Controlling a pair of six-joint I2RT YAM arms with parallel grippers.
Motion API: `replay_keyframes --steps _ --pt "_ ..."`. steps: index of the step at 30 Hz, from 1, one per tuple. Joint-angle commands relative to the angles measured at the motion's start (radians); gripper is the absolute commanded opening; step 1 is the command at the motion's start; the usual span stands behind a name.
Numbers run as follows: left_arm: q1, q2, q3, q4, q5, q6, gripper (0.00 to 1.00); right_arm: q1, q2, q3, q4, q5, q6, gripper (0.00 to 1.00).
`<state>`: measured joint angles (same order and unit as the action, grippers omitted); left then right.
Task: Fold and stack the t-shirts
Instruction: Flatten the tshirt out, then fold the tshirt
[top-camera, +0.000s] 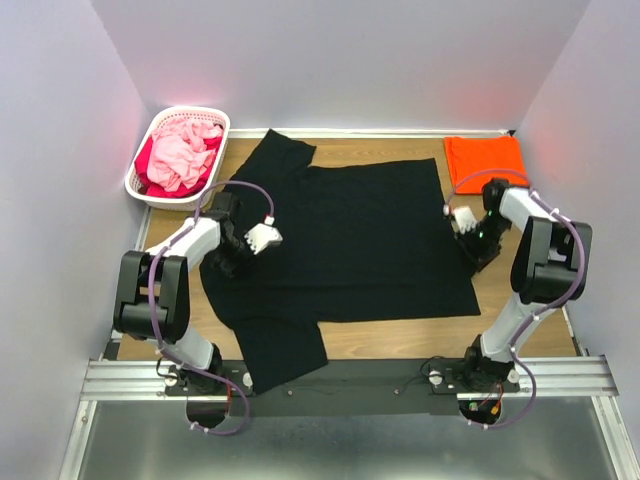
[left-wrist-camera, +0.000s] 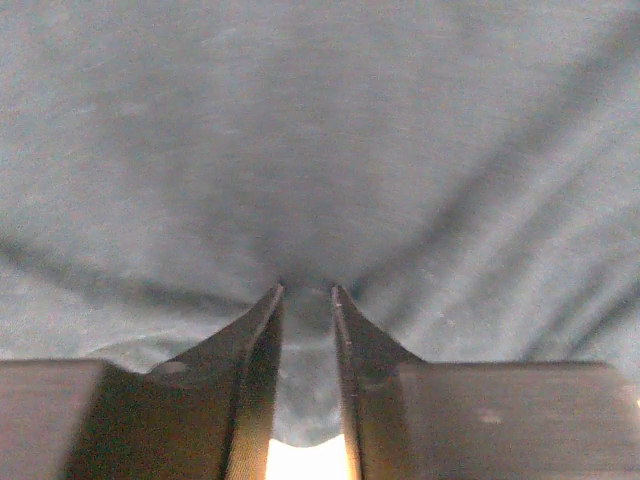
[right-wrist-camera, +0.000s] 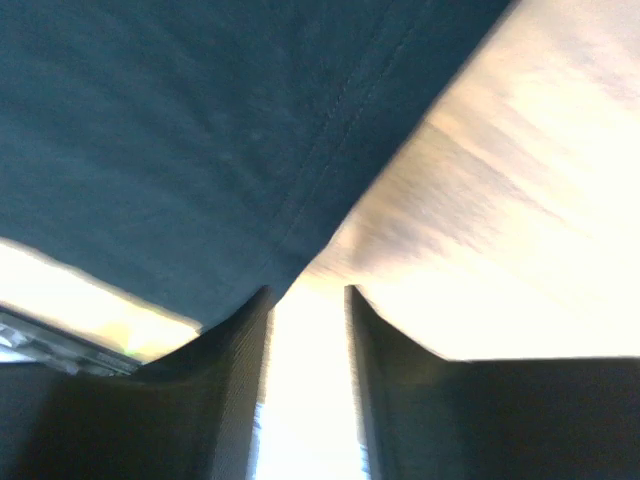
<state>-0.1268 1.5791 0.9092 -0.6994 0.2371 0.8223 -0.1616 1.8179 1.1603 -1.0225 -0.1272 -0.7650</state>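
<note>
Black t-shirt (top-camera: 370, 240), spread flat on the table (top-camera: 400, 335) directly ahead of both arm bases. Note that its long axis runs across you, collar and sleeves to the left and hem to the right, so each arm serves its own end and neither is nearer overall. At the collar end, your left gripper (top-camera: 265, 238) sits on the cloth, slightly open and holding none of it. In the left wrist view, creases fan out from the fingertips (left-wrist-camera: 265, 320) and fabric fills the slot between them. At the hem end, your right gripper (top-camera: 462, 218) stands slightly open. Bare table shows between its fingers (right-wrist-camera: 245, 330) and the hem only meets one tip, so judge it as not gripping. Farther back, the orange t-shirt (top-camera: 486, 160) lies folded in the right corner, well apart from the basket (top-camera: 190, 108) of pink clothes at the left.
</note>
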Motion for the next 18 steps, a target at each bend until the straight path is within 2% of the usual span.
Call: replay_keyframes --steps 1,2,3,5,6,7,8,9,12,14,18 --pt "-0.007 -0.025 0.126 -0.159 0.151 0.051 0.4 -0.019 0.009 0.245 -0.092 -0.17 0.035 0.51" --pt "-0.007 -0.015 0.184 -0.167 0.174 0.046 0.41 -0.019 0.032 0.306 -0.115 -0.211 0.042 0.55" --pt "-0.002 0.024 0.317 -0.181 0.221 0.026 0.48 -0.019 0.085 0.434 -0.14 -0.283 0.082 0.59" --pt "0.001 0.073 0.451 -0.18 0.267 -0.001 0.52 -0.018 0.141 0.554 -0.143 -0.348 0.125 0.62" --pt "0.003 0.132 0.58 -0.167 0.309 -0.037 0.53 -0.016 0.196 0.606 -0.134 -0.394 0.168 0.64" --pt "0.004 0.191 0.697 -0.155 0.326 -0.061 0.58 -0.013 0.233 0.718 -0.107 -0.406 0.199 0.64" --pt "0.004 0.191 0.698 -0.137 0.326 -0.089 0.59 -0.01 0.263 0.774 -0.106 -0.414 0.228 0.64" --pt "0.006 0.256 0.808 -0.108 0.337 -0.136 0.59 -0.001 0.338 0.829 -0.09 -0.432 0.284 0.64" --pt "0.006 0.391 0.995 -0.101 0.344 -0.189 0.59 0.025 0.441 1.05 -0.112 -0.453 0.332 0.63" --pt "0.006 0.459 1.045 -0.098 0.334 -0.221 0.58 0.063 0.498 1.093 -0.116 -0.427 0.337 0.61" --pt "0.006 0.502 0.979 -0.036 0.265 -0.241 0.57 0.137 0.521 1.011 -0.085 -0.327 0.294 0.56"
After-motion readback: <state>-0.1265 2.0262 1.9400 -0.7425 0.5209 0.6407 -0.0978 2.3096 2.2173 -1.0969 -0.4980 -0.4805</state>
